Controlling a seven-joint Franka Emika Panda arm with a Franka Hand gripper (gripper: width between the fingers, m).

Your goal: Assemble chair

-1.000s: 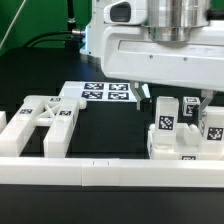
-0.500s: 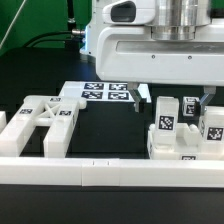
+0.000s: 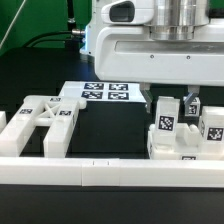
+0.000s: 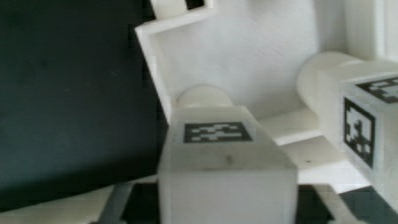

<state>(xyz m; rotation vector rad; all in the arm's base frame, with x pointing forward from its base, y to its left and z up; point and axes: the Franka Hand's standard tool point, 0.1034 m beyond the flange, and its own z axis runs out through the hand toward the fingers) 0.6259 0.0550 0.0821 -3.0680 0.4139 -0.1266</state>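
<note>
Gripper (image 3: 169, 108) straddles a leg (image 3: 166, 122), frame right, jaws partly open, holding it (looks light, stiff, slick; pinch its flat sides).

**Exterior View: Gripper at the Leg Blocks**

The gripper (image 3: 168, 104) hangs below the white arm housing (image 3: 150, 50), with one finger on each side of an upright tagged leg block (image 3: 166, 114). Contact between the fingers and the block has been made. A second leg block (image 3: 212, 126) stands just beside it, at the exterior view's right. The X-braced frame (image 3: 45, 120) lies at the exterior view's left. The marker board (image 3: 105, 93) lies flat behind it. A border rail (image 3: 100, 172) runs along the front.
</note>
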